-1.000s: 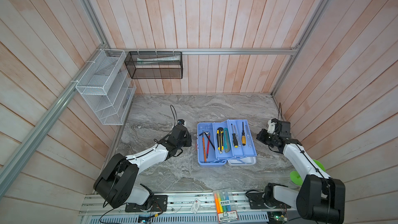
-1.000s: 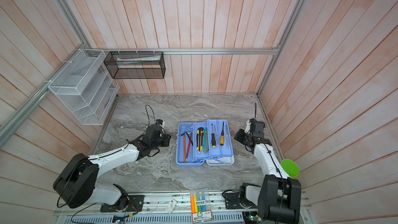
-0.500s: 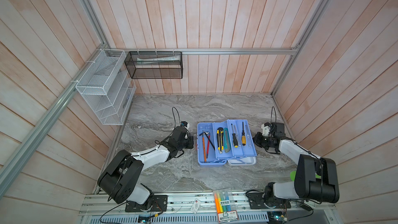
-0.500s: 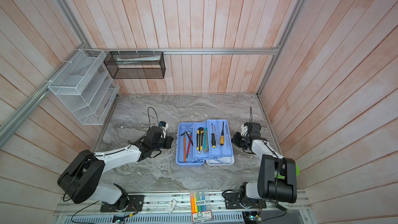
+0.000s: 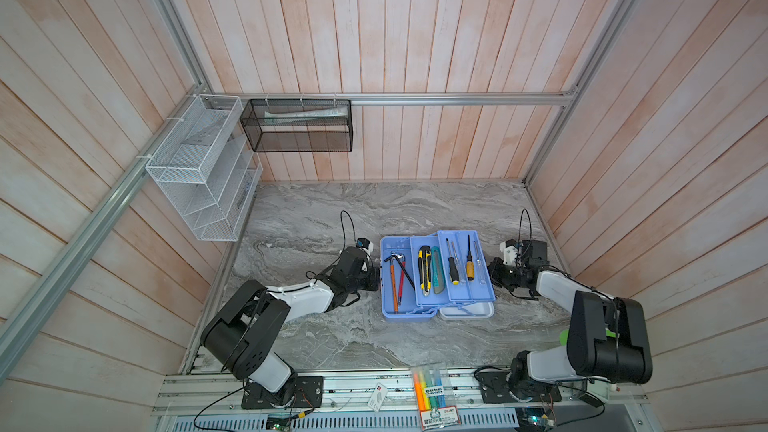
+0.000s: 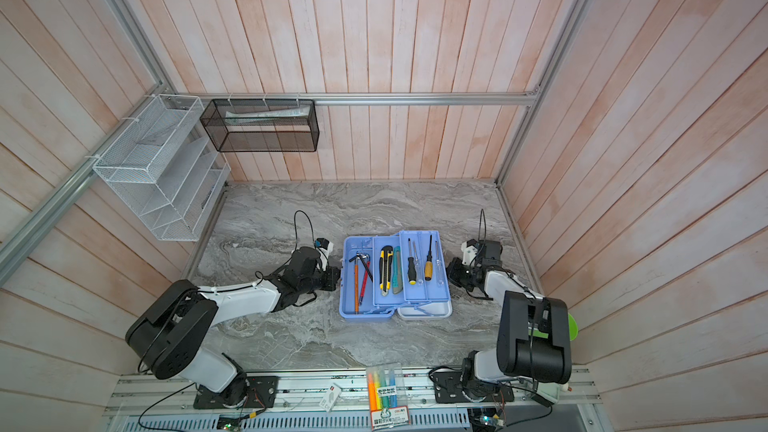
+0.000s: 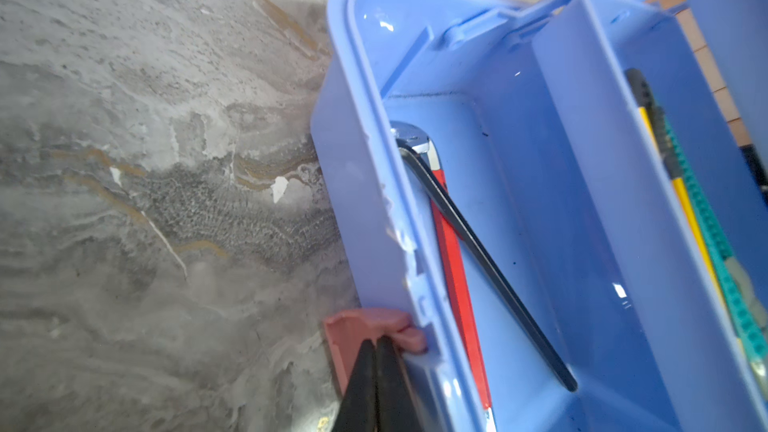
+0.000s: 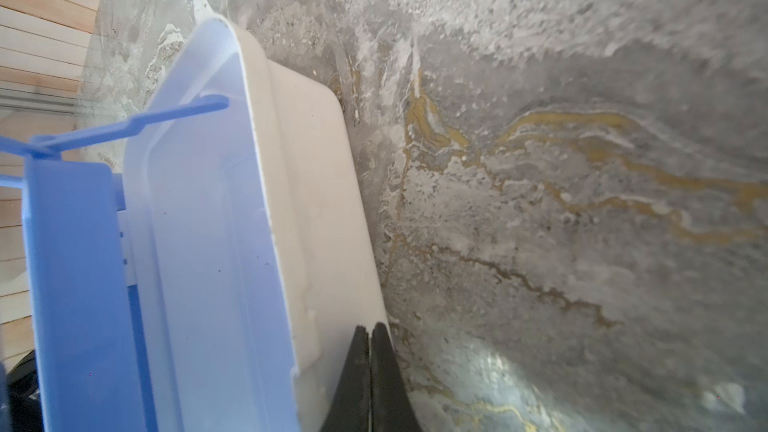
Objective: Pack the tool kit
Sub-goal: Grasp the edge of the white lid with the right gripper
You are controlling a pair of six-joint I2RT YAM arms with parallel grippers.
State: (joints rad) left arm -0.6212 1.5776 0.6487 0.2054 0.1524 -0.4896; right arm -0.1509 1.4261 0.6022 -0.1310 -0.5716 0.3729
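Observation:
The tool kit lies open mid-table in both top views, its light blue base on the left. Its trays are fanned out to the right over the white lid. A yellow-black knife, a teal knife and two screwdrivers lie in the trays. Red-handled and black-handled tools lie in the base. My left gripper is shut, its tips against the pink latch on the base's left wall. My right gripper is shut, its tips against the lid's outer wall.
A clear pack of highlighters and a small white card sit on the front rail. A white wire rack and a black mesh basket hang on the back left walls. Something green shows behind the right arm.
My left gripper has moved right to the base's left wall and closed at the latch. My right gripper has moved left and down to the lid's side, staying shut.

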